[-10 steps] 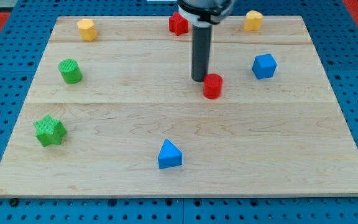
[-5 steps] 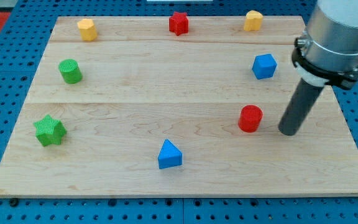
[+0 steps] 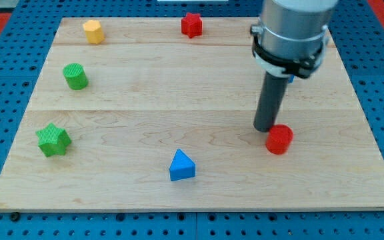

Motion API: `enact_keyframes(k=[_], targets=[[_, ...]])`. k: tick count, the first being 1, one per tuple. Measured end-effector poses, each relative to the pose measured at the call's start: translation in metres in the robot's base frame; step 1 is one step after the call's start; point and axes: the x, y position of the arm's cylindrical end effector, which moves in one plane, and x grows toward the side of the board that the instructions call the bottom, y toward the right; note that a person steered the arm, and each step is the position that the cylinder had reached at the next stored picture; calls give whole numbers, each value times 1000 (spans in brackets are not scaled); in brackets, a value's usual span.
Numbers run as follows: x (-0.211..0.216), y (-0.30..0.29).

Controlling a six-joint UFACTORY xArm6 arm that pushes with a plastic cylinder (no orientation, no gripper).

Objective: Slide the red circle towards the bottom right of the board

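The red circle [image 3: 279, 139] lies on the wooden board [image 3: 145, 127], right of centre and toward the view's bottom. My tip [image 3: 266, 128] rests on the board just up and to the left of the red circle, touching or nearly touching it. The dark rod rises from there to the arm's grey body at the view's top right.
A blue triangle [image 3: 181, 166] sits near the bottom centre. A green star [image 3: 53, 140] and a green cylinder [image 3: 75, 76] are at the left. A yellow block [image 3: 93, 31] and a red star [image 3: 191, 25] lie along the top edge. The arm hides the top right blocks.
The red circle has slid down and right across the board. My tip went from the circle's right side round to its upper left. The arm now hides the blue and yellow blocks at top right.
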Motion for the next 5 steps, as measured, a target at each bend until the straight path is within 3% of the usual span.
enact_keyframes(k=[1, 2, 5], targets=[[28, 3], [7, -51], [36, 24]])
